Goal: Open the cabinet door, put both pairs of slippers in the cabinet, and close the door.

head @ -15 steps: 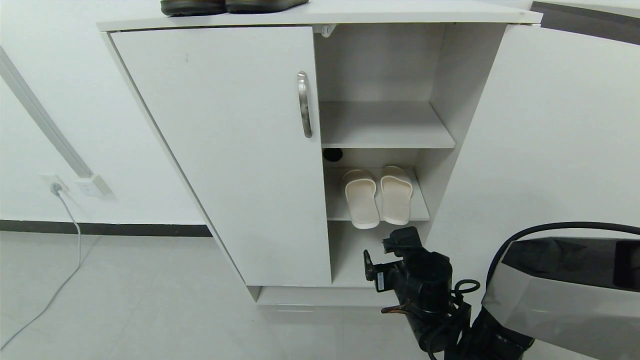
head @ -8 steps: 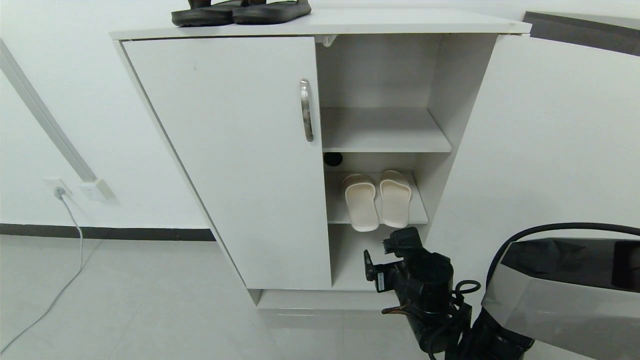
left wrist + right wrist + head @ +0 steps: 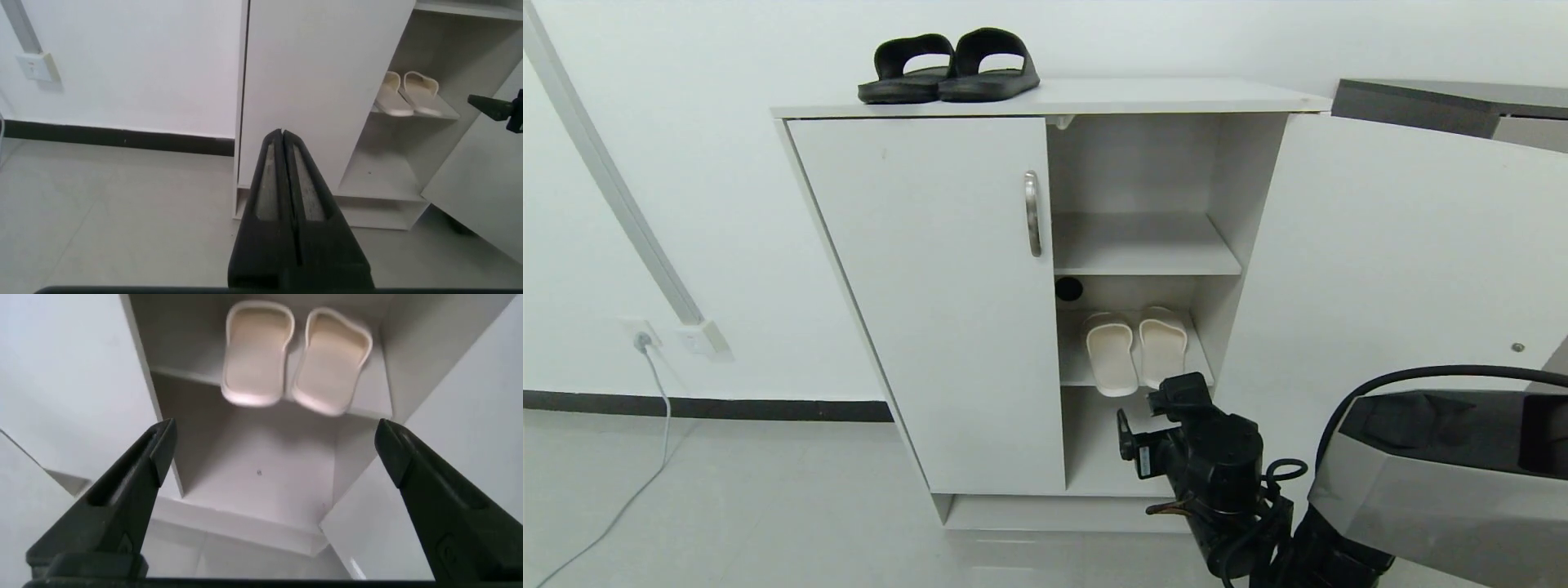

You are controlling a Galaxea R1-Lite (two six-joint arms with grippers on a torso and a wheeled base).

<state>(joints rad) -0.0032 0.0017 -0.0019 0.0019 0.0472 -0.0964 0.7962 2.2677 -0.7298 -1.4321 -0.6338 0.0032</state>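
A white cabinet (image 3: 1160, 96) stands against the wall with its right door (image 3: 1405, 261) swung open and its left door (image 3: 931, 294) closed. A pair of white slippers (image 3: 1135, 351) lies side by side on the middle shelf, toes inward. A pair of black slippers (image 3: 947, 69) rests on the cabinet top, above the closed door. My right arm (image 3: 1209, 457) is low in front of the open compartment. My right gripper (image 3: 275, 433) is open and empty, below the white slippers (image 3: 294, 355). My left gripper (image 3: 282, 137) is shut on nothing, low before the closed door, with the white slippers (image 3: 413, 91) off to one side.
The upper shelf (image 3: 1143, 245) and bottom compartment (image 3: 1094, 457) hold nothing. A wall socket (image 3: 645, 339) with a grey cable sits left of the cabinet. A dark grey unit (image 3: 1445, 102) stands behind the open door. Bare floor tiles (image 3: 727, 506) lie in front left.
The whole head picture has shifted down and shrunk, so the camera moved; the black slippers now show in full. The right arm keeps its place in the picture.
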